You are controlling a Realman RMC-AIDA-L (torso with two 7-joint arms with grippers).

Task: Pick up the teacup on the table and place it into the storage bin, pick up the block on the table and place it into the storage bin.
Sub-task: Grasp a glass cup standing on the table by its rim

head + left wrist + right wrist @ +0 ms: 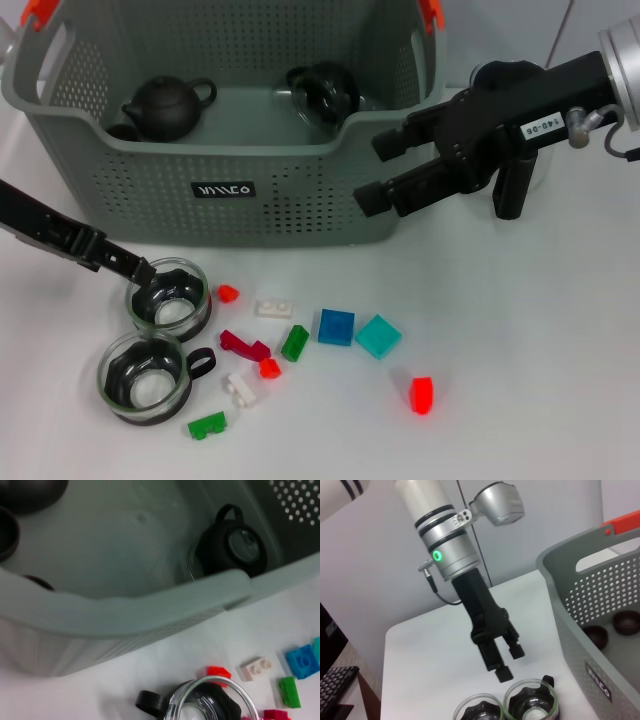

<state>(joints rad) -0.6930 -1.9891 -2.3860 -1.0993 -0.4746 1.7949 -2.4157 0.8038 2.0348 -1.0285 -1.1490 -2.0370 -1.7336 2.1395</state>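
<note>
Your left gripper (140, 272) sits low at the rim of the nearer-to-bin teacup (168, 296), fingers (504, 672) wide apart, tips at the glass edge. From the right wrist view they hang just above the cup's rim and do not appear to have hold of it — nothing is lifted. The second teacup (146, 377) stands just in front of the first, almost touching it, its black handle pointing toward the blocks.

Your right gripper (385, 172) hovers well above the table by the storage bin (230, 190), at its right front corner, jaws wide apart and empty.

Inside the bin you already have a dark teapot (165, 107) and a glass teacup with a black handle (322, 92). The loose blocks lie on the table in front of the bin: a small red one (228, 293) just beside the first cup, a white one (274, 308), a blue square (336, 327), a teal one (379, 336), and a red piece (421, 394) farther out.

Watch these risks, as I judge them:
- The cups are glass, round and close together — a finger coming down outside the rim could shove one into the other.
- A thin-rim pinch may slip once you lift, especially clearing the bin's front wall.
- The red block beside the cup could get nudged away.
- If your right arm drops for a block now, it may crowd the left arm's path to the bin.
</note>
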